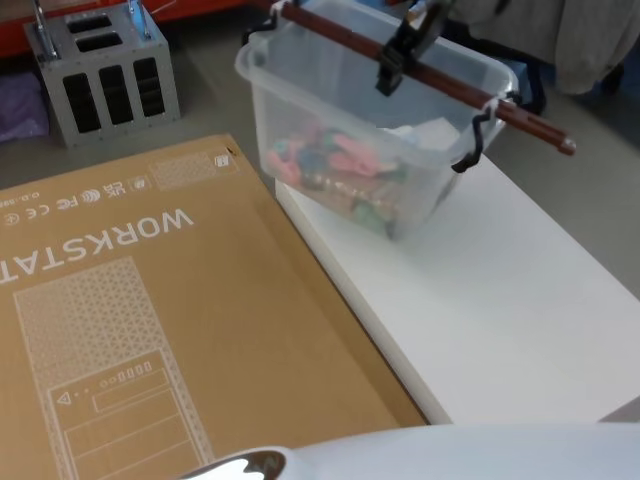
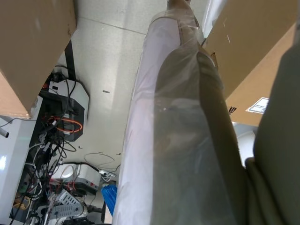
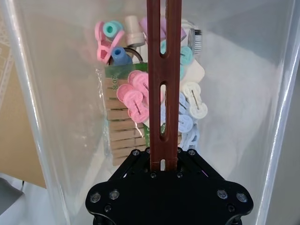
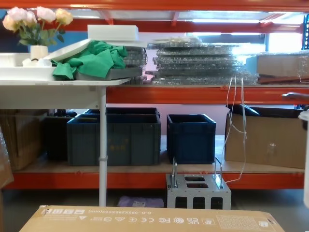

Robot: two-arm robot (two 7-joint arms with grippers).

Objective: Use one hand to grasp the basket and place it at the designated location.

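While right gripper (image 3: 164,161) jaws clamp the basket (image 1: 340,150) bar handle (image 1: 420,75) — I'd lower level onto white surface (image 1: 500,300); left unclear.

The basket (image 1: 330,120) is smooth, translucent clear plastic with a glossy rolled rim. Its bar handle (image 1: 440,85) is matt red-brown, slotted, seemingly plastic. The right gripper (image 3: 164,161) is matt black with shiny metal screws. The cardboard box (image 1: 150,330) is matt brown paperboard; the table (image 1: 520,310) is smooth matt white.

head high, chest low, sharing cardboard box (image 1: 150,320), wrists close
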